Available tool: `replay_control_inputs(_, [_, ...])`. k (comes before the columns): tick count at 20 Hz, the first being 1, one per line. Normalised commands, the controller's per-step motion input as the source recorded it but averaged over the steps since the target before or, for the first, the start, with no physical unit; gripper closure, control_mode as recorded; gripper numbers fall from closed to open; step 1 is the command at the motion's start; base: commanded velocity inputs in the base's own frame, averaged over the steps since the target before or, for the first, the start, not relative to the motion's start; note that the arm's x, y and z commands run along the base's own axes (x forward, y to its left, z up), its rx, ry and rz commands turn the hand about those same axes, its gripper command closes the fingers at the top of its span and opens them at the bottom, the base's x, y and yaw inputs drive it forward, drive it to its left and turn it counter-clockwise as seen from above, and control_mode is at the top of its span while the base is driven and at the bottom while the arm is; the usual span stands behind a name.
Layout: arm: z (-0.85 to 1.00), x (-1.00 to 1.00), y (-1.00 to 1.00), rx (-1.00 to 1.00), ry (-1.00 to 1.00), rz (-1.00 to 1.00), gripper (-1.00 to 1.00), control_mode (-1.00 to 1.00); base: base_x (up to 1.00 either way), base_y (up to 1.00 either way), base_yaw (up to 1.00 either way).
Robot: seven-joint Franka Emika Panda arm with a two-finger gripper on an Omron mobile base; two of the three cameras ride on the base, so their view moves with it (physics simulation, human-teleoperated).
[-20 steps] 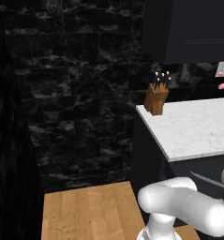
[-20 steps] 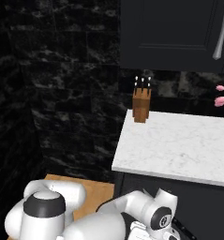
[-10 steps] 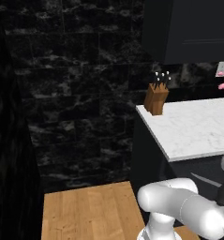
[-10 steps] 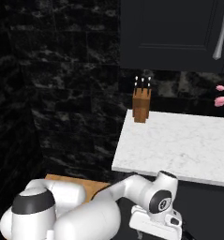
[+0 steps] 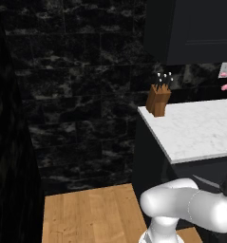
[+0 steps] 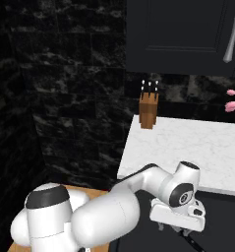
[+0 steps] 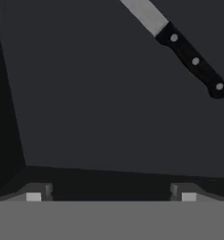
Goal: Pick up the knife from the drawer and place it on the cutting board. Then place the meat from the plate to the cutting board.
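The knife (image 7: 183,44), with a silver blade and a black riveted handle, lies on the dark floor of the open drawer (image 7: 85,117), at the upper right of the hand view. My gripper (image 7: 111,194) hangs above the drawer floor, open, with nothing between its fingers and the knife off to one side. From the right base view, the gripper (image 6: 175,230) points down below the counter edge. A silver sliver of the knife's blade (image 5: 207,182) shows past my arm. The cutting board, the meat and the plate are out of view.
A brown knife block (image 6: 148,110) stands at the back corner of the white marble counter (image 6: 188,142). Black upper cabinets with a silver handle (image 6: 230,34) hang above it. Pink flowers (image 6: 230,106) sit at the right edge. Wooden floor (image 5: 86,213) lies to the left.
My arm has risen, lifting the hand higher above the open drawer. The gripper has stayed open.
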Motion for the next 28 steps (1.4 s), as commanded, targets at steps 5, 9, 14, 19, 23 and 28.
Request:
replay_control_inputs(5, [-0.04, 0.45, -0.23, 0.01, -0.01, 0.09, -1.0, -1.0, 0.0, 0.0, 0.0])
replay_control_inputs(9, [-0.4, 0.08, -0.07, 0.0, -0.09, 0.04, -1.0, -1.0, 0.0, 0.0, 0.0])
replay_control_inputs(14, [-0.3, -0.46, 0.0, -0.01, -0.35, 0.02, -1.0, -1.0, 0.0, 0.0, 0.0])
replay_control_inputs(19, [0.0, -0.06, 0.0, -0.04, -0.27, 0.05, -1.0, -1.0, 0.0, 0.0, 0.0])
replay_control_inputs(23, [0.0, 0.33, -0.17, -0.01, -0.06, 0.08, -1.0, -1.0, 0.0, 0.0, 0.0])
replay_control_inputs(28, [-0.06, 0.42, -0.18, 0.0, 0.01, 0.09, -1.0, -1.0, 0.0, 0.0, 0.0])
